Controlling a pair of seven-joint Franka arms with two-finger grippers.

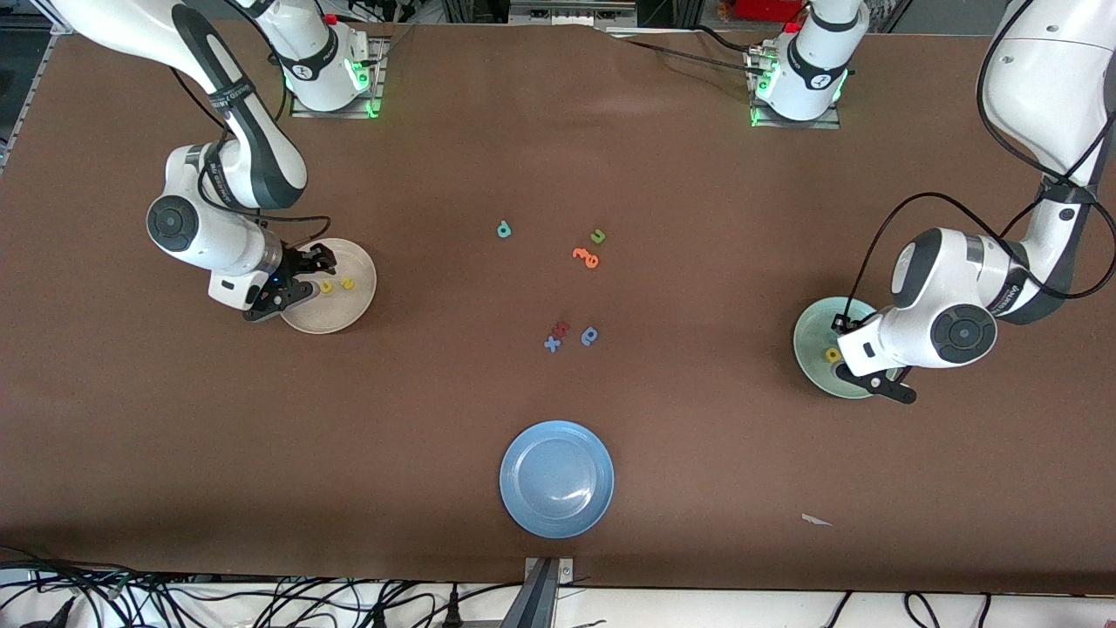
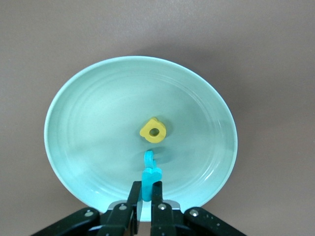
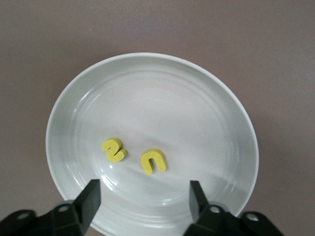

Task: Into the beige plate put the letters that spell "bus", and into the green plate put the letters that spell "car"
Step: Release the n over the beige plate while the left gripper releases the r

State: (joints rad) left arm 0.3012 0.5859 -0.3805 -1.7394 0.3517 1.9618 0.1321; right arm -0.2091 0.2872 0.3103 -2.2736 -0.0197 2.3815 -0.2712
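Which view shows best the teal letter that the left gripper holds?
The left wrist view: the teal letter stands pinched in the left gripper above the green plate. In the front view the arm hides it. The right wrist view does not show it.

My black left gripper (image 2: 146, 196) pinches a teal letter (image 2: 149, 173) beside a yellow letter (image 2: 154, 131) in the plain mint-green plate (image 2: 88, 98); two yellow letters (image 3: 133, 156) lie in the plain beige plate (image 3: 197, 103) on the brown table (image 1: 697, 218).
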